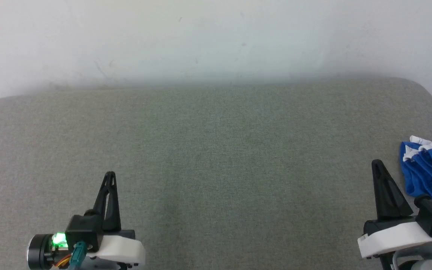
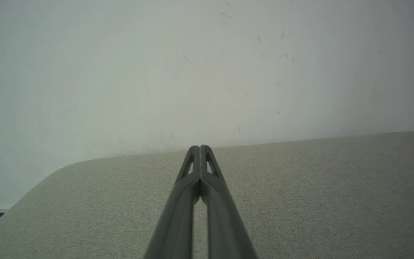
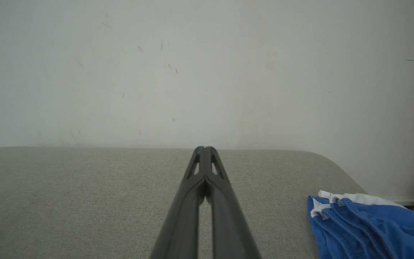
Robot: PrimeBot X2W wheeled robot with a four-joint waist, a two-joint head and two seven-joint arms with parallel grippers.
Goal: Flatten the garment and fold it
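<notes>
One garment (image 1: pixel 429 172), bright blue with white trim, lies crumpled at the right edge of the grey fabric-covered bench (image 1: pixel 216 150) (part of it runs past the head view's border), just beside the right gripper (image 1: pixel 377 163). Two grippers sit along the near edge, the left gripper (image 1: pixel 110 176) toward the near left corner and well apart from the garment. Both pairs of jaws are clenched together, tips meeting with nothing between them.

A: Where could a gripper pass?
B: The grey padded surface (image 1: pixel 216 161) lies bare from the left gripper (image 1: pixel 110 174) across to the right gripper (image 1: pixel 377 162), and back to the wall (image 1: pixel 216 37).
A: Obstacles?
B: 1: the bunched garment (image 1: pixel 431 174), just beside the right gripper at the surface's right edge.
</notes>
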